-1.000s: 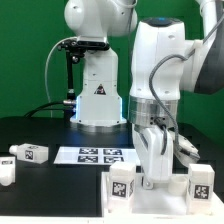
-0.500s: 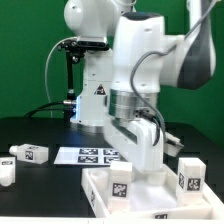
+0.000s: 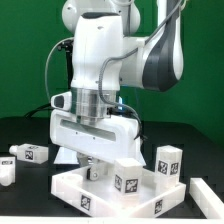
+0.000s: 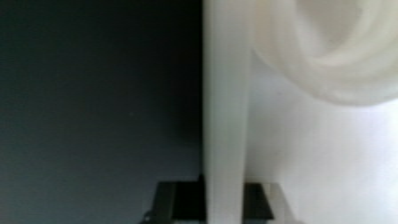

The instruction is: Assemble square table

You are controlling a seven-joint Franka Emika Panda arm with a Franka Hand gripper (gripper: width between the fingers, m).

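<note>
The arm point(image 3: 105, 60) is folded low over the work area, with its wrist pointing down at the square tabletop point(image 3: 110, 200); the gripper point(image 3: 93, 168) meets the tabletop at its far rim, towards the exterior view's left; the fingertips are visible in that view below the broad white hand. The jaws are clenched; in the wrist view a thin white wall point(image 4: 222, 110) runs straight up the centre of the picture, consistent with a grasp on the tabletop's raised rim. The tabletop lies on the black table point(image 3: 25, 132) at the near edge of the scene, turned so that one corner faces the camera; marker tags show on its front wall. One leg point(image 3: 128, 180) stands upright in the tabletop, just beside the gripper; a second leg point(image 3: 170, 160) stands upright at the tabletop's far corner on the exterior view's right, and whether it rests in the tabletop or behind it cannot be told. Two further legs lie on the table well apart from the tabletop, on the exterior view's left: one lying leg point(image 3: 30, 153) with its tag facing the camera, and one edge leg point(image 3: 5, 172) cut off by the picture's border.
</note>
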